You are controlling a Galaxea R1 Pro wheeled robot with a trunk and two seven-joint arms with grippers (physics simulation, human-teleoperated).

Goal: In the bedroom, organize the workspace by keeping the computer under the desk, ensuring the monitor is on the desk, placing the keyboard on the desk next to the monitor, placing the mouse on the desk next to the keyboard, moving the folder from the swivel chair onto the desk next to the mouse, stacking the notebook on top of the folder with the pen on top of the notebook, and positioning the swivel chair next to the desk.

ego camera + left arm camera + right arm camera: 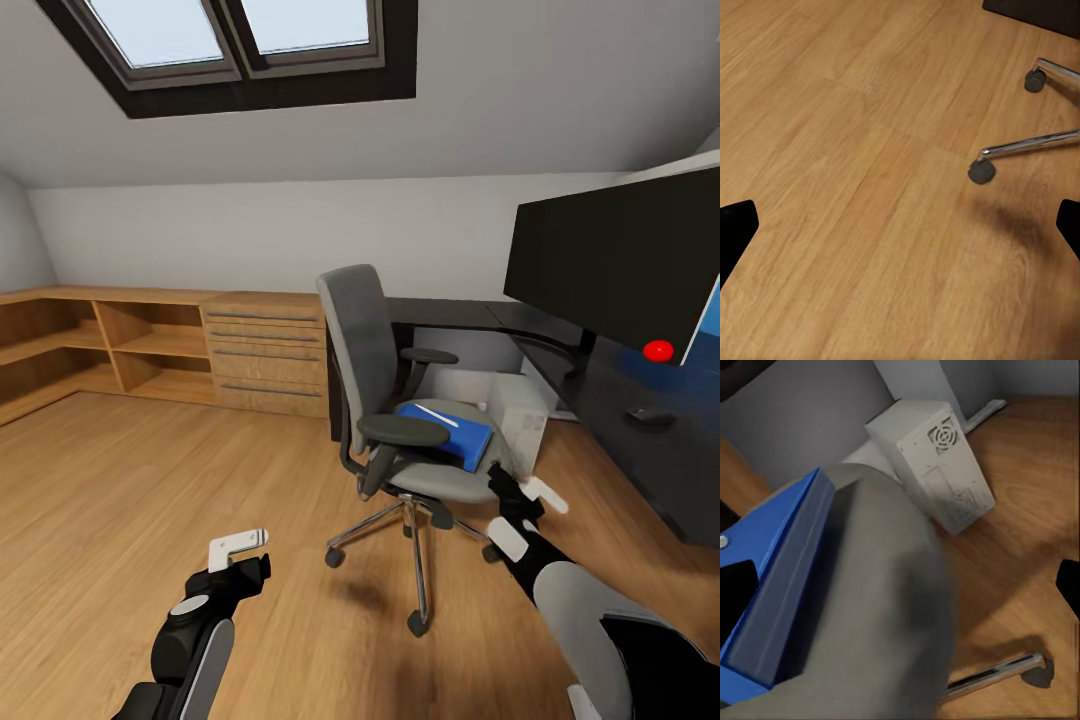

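The blue folder (447, 432) lies flat on the grey seat of the swivel chair (385, 400), with the thin white pen (437, 415) resting across its top; whether a notebook sits under the pen I cannot tell. The folder's long axis runs from the chair's back toward the seat's front corner nearest the counter (640, 440). The right tool (520, 510) hangs just beside that front edge of the seat, its black fingers spread apart with nothing between them; in the right wrist view the folder's near edge (776, 585) lies close ahead and to one side, over the rounded seat cushion. The right arm is much the nearer one, reaching forward and up from the lower corner with its forearm angled toward the chair. The left tool (238, 556) is low over the wood floor (120, 500), well apart from the chair, jaws also spread and empty, looking down at the chrome base (1020, 146). Beyond the chair, the white computer (520, 412) stands under the counter, and the monitor (615, 265) and the mouse (650, 414) rest on top. The next move, I judge, is to close the right tool on the folder's near edge
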